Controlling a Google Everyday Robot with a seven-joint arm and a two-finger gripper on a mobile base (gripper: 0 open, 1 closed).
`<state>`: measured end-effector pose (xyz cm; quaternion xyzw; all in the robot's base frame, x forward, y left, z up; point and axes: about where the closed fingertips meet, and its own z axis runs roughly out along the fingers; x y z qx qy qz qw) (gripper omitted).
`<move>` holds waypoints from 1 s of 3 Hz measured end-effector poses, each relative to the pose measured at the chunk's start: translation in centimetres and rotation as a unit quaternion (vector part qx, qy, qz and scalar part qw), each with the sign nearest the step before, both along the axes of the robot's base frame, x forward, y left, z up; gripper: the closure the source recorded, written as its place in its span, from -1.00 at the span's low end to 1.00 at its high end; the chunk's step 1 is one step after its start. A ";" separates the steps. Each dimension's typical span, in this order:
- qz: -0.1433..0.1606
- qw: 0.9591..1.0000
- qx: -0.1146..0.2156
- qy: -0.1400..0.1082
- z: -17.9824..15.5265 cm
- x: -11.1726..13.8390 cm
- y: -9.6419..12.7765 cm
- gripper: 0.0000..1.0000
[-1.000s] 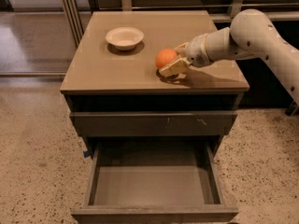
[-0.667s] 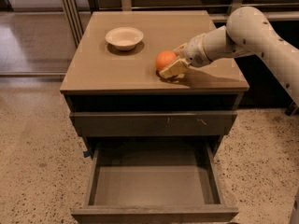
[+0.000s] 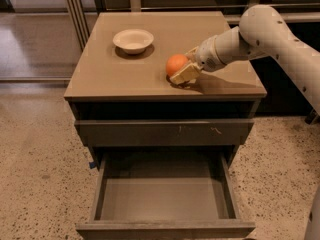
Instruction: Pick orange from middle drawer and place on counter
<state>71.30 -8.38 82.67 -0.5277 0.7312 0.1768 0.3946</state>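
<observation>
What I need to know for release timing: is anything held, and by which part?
Nothing is held; the gripper is opening at the orange, which is resting on the counter.

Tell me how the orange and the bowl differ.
The orange is bright orange; the bowl is white. The orange is a small ball; the bowl is wider, shallow and open. The gripper is at the orange; the bowl stands alone, further back left. Both are on the counter.
</observation>
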 end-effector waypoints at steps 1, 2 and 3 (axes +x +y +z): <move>0.000 1.000 0.000 0.000 0.0 0.0 0.0 0.15; 0.000 1.000 0.000 0.000 0.0 0.0 0.0 -0.31; 0.000 1.000 0.000 0.000 0.0 0.0 0.0 -0.77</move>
